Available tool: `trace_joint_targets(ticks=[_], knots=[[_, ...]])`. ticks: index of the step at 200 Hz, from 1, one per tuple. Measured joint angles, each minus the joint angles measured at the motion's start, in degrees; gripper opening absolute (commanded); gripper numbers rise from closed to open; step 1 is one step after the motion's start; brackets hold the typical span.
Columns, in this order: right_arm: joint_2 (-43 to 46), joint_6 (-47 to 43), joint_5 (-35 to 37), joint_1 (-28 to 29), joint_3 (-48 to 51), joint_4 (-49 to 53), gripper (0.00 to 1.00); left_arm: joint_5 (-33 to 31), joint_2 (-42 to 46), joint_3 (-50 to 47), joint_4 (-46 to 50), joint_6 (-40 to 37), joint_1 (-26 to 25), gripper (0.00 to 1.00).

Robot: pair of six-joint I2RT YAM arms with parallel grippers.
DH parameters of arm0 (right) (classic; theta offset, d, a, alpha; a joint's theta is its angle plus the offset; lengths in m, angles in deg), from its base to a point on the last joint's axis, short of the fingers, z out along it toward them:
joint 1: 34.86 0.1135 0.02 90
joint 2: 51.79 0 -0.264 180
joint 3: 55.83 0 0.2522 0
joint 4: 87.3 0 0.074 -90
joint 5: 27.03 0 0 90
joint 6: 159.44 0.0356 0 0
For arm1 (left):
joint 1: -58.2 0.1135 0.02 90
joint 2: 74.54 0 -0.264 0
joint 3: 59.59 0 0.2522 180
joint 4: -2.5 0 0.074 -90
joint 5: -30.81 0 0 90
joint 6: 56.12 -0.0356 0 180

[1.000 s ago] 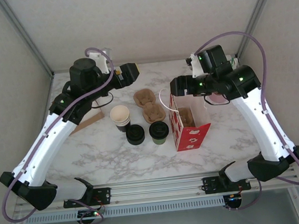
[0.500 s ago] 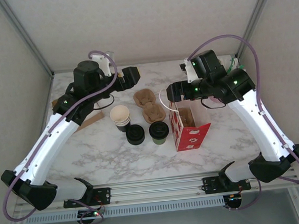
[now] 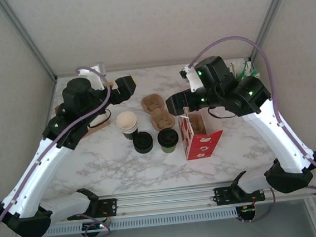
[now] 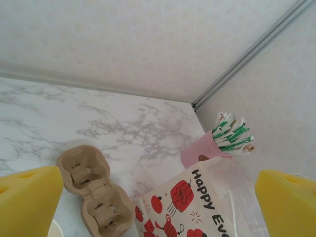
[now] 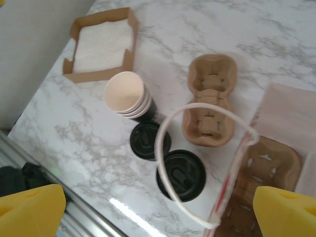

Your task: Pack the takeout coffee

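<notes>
In the top view the left gripper [image 3: 128,84] is hovering over the table's 10 o'clock area, its yellow pads [image 4: 27,200] spread wide and released, with nothing between them. Beneath its arm a cardboard napkin tray [image 5: 101,45] is lying near the left edge of the marble table [image 3: 112,167]. Toward the middle a stack of lidless paper cups [image 3: 127,123] is standing, and a loose black lid [image 3: 143,143] is sitting just at its 5 o'clock. The takeout coffee [image 3: 168,139], green-sided with its black lid on, is standing upright on the table at 3 o'clock of the loose lid, outside the bag and just beside its left wall. An empty pulp cup carrier [image 3: 157,110] is lying at the coffee's 12 o'clock. The red paper bag [image 3: 203,142] is standing open at the coffee's 3 o'clock, with a second pulp carrier [image 5: 270,165] lying inside. The right gripper [image 3: 171,102] is hanging over the bag's far-left corner, jaws gaping, grasping nothing. A pink cup of wrapped straws [image 4: 203,154] is standing at the table's 1 o'clock corner
</notes>
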Motion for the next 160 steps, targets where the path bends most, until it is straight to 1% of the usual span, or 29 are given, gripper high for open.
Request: trace_joint_targets(ticks=[18, 41, 95, 120, 142, 160], knots=[[-1.2, -0.7, 0.5, 3.6, -1.6, 0.1, 0.96, 0.1, 1.0, -2.0, 0.4, 0.7, 1.3, 1.00], [-4.4, -2.4, 2.7, 9.1, -4.8, 0.2, 0.96, 0.5, 1.1, -5.4, 1.3, 1.5, 4.3, 1.00], [-13.8, -4.9, 6.5, 21.0, -9.9, 2.7, 0.93, 4.3, 1.1, -12.3, 2.7, 4.3, 10.9, 1.00], [-18.1, -4.2, 9.0, 23.7, -9.5, 4.7, 0.89, 5.8, 1.6, -13.8, 2.7, 4.7, 12.5, 1.00], [-19.2, -2.3, 12.6, 24.0, -4.5, 5.3, 0.85, 6.9, 2.2, -14.6, 2.6, 4.7, 13.3, 1.00], [-19.2, 0.0, 16.3, 24.0, -0.1, 6.4, 0.76, 7.6, 2.3, -14.9, 2.4, 4.9, 13.6, 1.00]])
